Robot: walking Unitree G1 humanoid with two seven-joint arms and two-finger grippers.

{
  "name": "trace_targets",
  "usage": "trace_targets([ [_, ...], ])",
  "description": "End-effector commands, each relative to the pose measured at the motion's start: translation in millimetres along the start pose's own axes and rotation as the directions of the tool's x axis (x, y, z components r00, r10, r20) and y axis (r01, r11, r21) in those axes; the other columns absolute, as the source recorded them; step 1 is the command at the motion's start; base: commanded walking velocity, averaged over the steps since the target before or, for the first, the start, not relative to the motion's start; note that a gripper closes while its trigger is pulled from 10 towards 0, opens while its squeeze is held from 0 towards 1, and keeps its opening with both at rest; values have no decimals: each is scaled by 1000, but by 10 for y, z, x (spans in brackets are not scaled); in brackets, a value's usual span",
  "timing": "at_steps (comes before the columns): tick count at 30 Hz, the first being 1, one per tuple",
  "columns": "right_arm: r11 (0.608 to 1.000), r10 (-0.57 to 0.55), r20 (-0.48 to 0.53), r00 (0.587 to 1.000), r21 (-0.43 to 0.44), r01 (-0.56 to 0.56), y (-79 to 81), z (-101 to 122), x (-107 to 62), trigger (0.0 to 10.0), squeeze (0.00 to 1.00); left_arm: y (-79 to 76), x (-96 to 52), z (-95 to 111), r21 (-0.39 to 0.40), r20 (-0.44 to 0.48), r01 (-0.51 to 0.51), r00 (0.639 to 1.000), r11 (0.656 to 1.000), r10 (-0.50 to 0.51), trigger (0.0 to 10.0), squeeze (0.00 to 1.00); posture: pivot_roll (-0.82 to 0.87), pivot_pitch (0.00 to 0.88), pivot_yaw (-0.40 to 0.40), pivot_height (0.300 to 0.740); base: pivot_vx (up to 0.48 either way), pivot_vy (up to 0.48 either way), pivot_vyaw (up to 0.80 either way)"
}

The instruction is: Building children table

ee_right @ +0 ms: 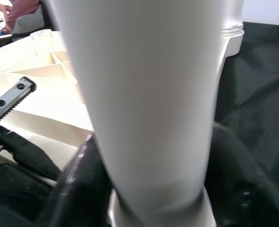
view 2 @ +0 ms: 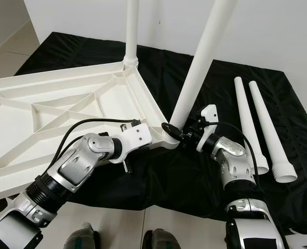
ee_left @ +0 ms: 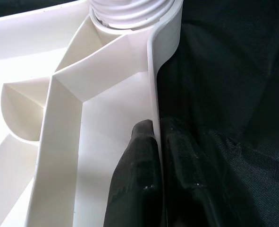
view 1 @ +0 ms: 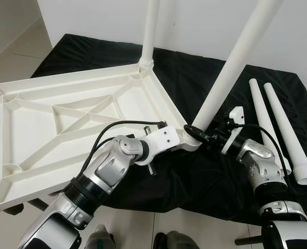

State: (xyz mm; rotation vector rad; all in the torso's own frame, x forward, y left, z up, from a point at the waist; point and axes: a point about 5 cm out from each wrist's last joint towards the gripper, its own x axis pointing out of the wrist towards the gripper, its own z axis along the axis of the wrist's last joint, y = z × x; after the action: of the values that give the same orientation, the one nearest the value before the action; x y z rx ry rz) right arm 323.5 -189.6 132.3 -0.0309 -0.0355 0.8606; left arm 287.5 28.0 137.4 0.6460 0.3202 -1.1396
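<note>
Left gripper [ee_left: 159, 156] pinches tabletop [view 1: 65, 119] rim near its right front corner, steadying it upside down on black cloth [view 1: 195, 176]. Right gripper [view 1: 211, 136] clenched round base of tilted leg [view 1: 231, 65] at that corner's socket. Far-corner leg [view 1: 150, 31] already upright; two spare legs [view 1: 278, 124] lying by cloth's right edge. Step: seating 2nd leg. Next prob needs straightening leg, then twisting/pressing home.

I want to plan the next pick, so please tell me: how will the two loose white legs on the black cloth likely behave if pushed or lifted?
The two loose legs are round and tapered, so a push would probably roll them in a curve. They look like hollow plastic, open at the wide end, so likely light and stiff. The smooth surface may slip between the fingers.
</note>
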Motion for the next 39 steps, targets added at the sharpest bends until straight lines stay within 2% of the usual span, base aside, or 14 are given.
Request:
trace_targets([
  [1, 999, -48, -2, 999, 16, 48, -67, -15, -66, 0, 0, -5, -14, 72, 42, 31, 1, 1000, 999, -3, 10000, 0, -1, 11, -72, 740, 0, 0, 0],
  [3, 999, -43, -2, 999, 12, 43, -54, -19, -62, 0, 0, -4, -14, 73, 42, 31, 1, 1000, 999, -2, 10000, 0, -1, 11, -72, 740, 0, 0, 0],
  [4, 999, -39, -2, 999, 10, 39, -35, -23, -56, 10000, 0, -2, -15, 75, 42, 32, 1, 999, 999, -2, 10000, 0, -2, 15, -73, 740, 0, 0, 0],
  [8, 999, -38, 10, 999, 24, 38, 11, -27, -32, 10000, 0, 0, -16, 78, 41, 33, 0, 999, 999, -2, 10000, 0, -2, 15, -73, 740, 0, 0, 0],
  [10, 998, -47, 25, 999, 33, 46, 93, -16, 16, 10000, 0, 1, -17, 82, 39, 34, -1, 999, 999, -1, 10000, 0, -3, 19, -74, 740, 0, 0, 0],
  [16, 997, -70, 56, 996, 44, 68, 147, 7, 68, 10000, 0, 1, -19, 83, 38, 34, -1, 999, 999, 0, 10000, 0, -4, 25, -75, 740, 0, 0, 0],
  [23, 959, -278, 116, 954, 86, 269, 335, 45, 307, 10000, 0, -16, -11, 86, 37, 36, 4, 999, 999, -5, 10000, 0, -7, 27, -77, 740, 0, 0, 0],
  [28, 951, -303, 132, 944, 112, 290, 417, 55, 375, 10000, 0, -16, -9, 92, 37, 38, 3, 999, 999, -5, 10000, 0, -7, 27, -82, 740, 0, 0, 0],
  [32, 905, -412, 146, 899, 185, 384, 538, 64, 519, 10000, 0, -23, -1, 107, 34, 44, 2, 999, 999, -4, 10000, 0, -6, 27, -85, 740, 0, 0, 0],
  [33, 834, -543, 123, 831, 192, 517, 561, 55, 577, 10000, 0, -21, 0, 106, 34, 43, 2, 999, 999, -3, 10000, 0, -5, 26, -85, 740, 0, 0, 0],
  [35, 834, -543, 123, 831, 192, 517, 561, 55, 577, 10000, 0, -21, 0, 106, 34, 43, 2, 999, 999, -3, 10000, 0, -5, 26, -85, 740, 0, 0, 0],
  [36, 790, -607, 109, 787, 184, 585, 563, 49, 587, 10000, 0, -19, 1, 105, 34, 43, 1, 999, 999, -2, 10000, 0, -5, 25, -86, 740, 0, 0, 0],
  [37, 790, -607, 109, 787, 184, 585, 563, 49, 587, 10000, 0, -19, 1, 105, 34, 43, 1, 999, 999, -2, 10000, 0, -5, 25, -86, 740, 0, 0, 0],
  [39, 720, -690, 66, 720, 153, 676, 622, 15, 625, 10000, 0, -14, 4, 106, 35, 44, -1, 999, 999, -1, 10000, 0, -4, 22, -86, 740, 0, 0, 0],
])
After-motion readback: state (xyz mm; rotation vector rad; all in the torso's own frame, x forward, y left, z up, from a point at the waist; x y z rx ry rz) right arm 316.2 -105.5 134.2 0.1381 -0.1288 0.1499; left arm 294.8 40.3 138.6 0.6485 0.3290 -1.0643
